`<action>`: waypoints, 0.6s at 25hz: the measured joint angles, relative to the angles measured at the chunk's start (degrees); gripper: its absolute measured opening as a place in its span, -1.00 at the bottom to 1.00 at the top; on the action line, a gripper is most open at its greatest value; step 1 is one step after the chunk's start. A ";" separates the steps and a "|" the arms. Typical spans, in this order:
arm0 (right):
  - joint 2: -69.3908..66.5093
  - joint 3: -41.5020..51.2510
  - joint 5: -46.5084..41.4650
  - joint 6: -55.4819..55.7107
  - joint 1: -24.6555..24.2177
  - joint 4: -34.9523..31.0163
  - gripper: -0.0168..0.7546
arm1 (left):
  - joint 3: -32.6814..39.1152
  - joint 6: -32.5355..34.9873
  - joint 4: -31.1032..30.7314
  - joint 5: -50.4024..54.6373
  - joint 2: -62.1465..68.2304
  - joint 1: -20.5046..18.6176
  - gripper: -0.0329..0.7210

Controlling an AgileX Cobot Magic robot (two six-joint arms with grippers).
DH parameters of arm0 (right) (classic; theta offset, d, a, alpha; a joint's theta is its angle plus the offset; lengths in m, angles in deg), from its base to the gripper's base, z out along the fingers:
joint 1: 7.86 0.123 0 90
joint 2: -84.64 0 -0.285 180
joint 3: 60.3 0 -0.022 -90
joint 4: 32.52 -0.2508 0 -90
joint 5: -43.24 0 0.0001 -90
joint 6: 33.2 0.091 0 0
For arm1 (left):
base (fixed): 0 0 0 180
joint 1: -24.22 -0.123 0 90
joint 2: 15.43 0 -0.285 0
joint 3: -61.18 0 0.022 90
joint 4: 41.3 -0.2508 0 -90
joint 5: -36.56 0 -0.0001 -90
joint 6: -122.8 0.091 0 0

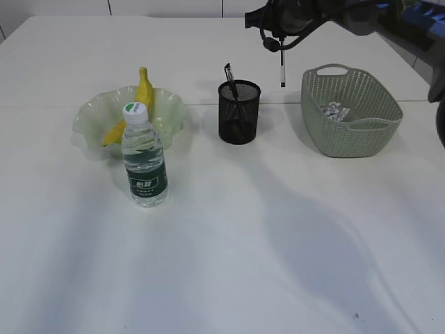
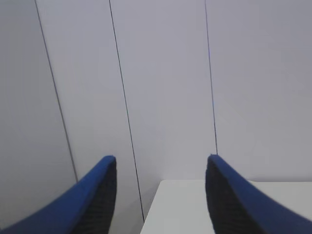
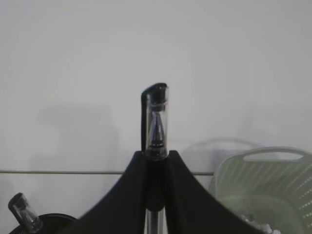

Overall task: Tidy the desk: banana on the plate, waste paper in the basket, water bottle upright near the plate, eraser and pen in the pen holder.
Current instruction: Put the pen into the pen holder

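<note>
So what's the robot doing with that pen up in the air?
The right gripper has its jaws shut on a pen, holding it upright above the desk between the pen holder and the basket. One pen already stands in the holder. The banana lies on the plate, the water bottle stands upright in front of it, and the waste paper is in the basket.

- Wall panels: pale grey-white, flat, divided by thin dark vertical seams.
- Rear wall: white panels with dark joints, directly behind the far table edge.
- Lighting: soft, diffuse, casting broad faint shadows across the white surface.
</note>
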 joint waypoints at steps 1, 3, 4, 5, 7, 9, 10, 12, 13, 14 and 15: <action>0.10 0.00 0.28 -0.11 0.00 0.44 -0.80 | 0.00 0.00 0.00 0.00 0.00 0.00 0.18; 0.24 0.00 1.04 -0.11 0.00 1.11 -0.80 | 0.00 0.00 0.00 0.00 0.00 0.00 0.18; 0.24 0.00 1.57 -0.11 0.00 1.52 -0.80 | 0.00 0.00 0.00 0.00 0.00 0.00 0.18; 0.24 0.00 2.13 -0.11 0.00 1.77 -0.80 | 0.00 0.00 0.00 0.00 0.00 0.00 0.18; 0.24 0.00 3.99 -0.11 0.00 2.15 -0.81 | 0.00 0.00 0.00 0.00 0.00 0.00 0.18; 0.24 0.00 5.49 -0.11 0.00 3.05 -0.81 | 0.00 0.00 0.00 0.00 0.00 0.00 0.18; 0.24 0.00 5.96 -0.11 0.00 3.26 -0.81 | 0.00 0.00 0.00 0.00 0.00 0.00 0.18; 0.24 0.00 6.64 -0.20 0.00 3.93 -0.81 | 0.00 0.00 0.00 0.00 0.00 0.00 0.18; 0.24 0.00 6.89 -0.20 0.11 4.03 -0.81 | 0.00 0.00 0.00 0.00 0.00 0.00 0.18; 0.24 0.00 7.17 -0.20 0.11 4.03 -0.81 | 0.00 0.00 0.00 0.00 0.00 0.00 0.18; 0.24 0.00 7.63 -0.20 0.11 4.18 -0.81 | 0.00 0.00 0.00 0.00 0.00 0.00 0.18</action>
